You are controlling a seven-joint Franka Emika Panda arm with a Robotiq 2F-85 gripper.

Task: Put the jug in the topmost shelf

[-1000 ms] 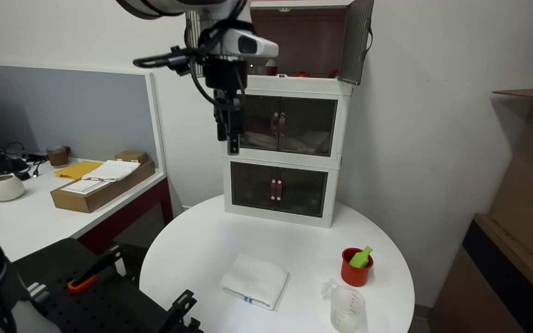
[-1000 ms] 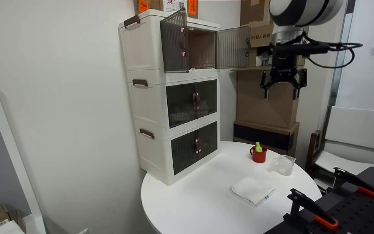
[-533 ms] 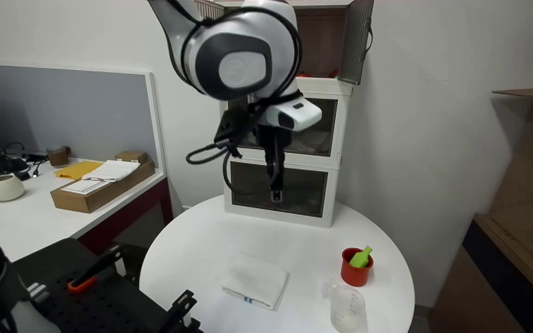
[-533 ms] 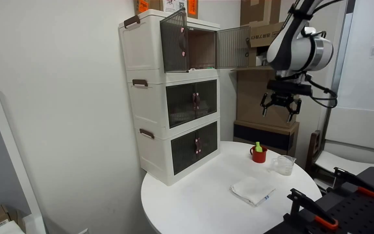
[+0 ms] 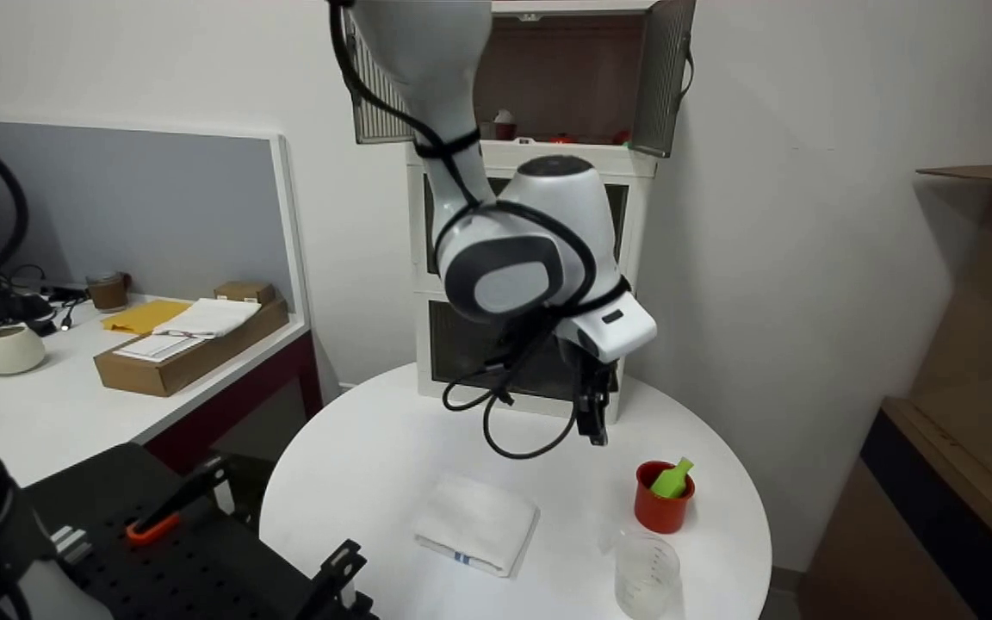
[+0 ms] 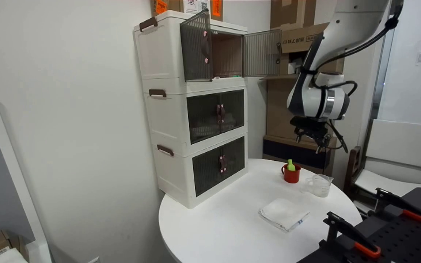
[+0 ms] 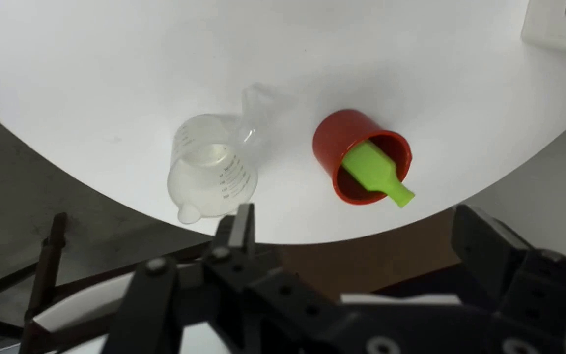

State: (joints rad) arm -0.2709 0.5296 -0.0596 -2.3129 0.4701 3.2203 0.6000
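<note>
A round white table is shown in both exterior views, and on it a white three-tier cabinet is set. The table is reached over from above by the white and grey robot arm. In the cabinet's topmost shelf a brownish interior is exposed, its two hinged doors being swung outward, and small red items are seen low inside. The tiers below are closed off by dark lower doors.

The gripper is suspended, tilted, above the height of the table top. Its jaws are spread wide: in the wrist view a broad gap is seen between the fingers, and only open space is enclosed there.

A white cloth, marked with a blue stripe, is laid folded on the table. The clear jug is stood upright near the table's rim, its spout turned toward that rim and its handle inward; printed marks can be made out on its wall. Near the jug, but apart from it, a red cup is placed, with a green object leant inside and projected past the lip.
</note>
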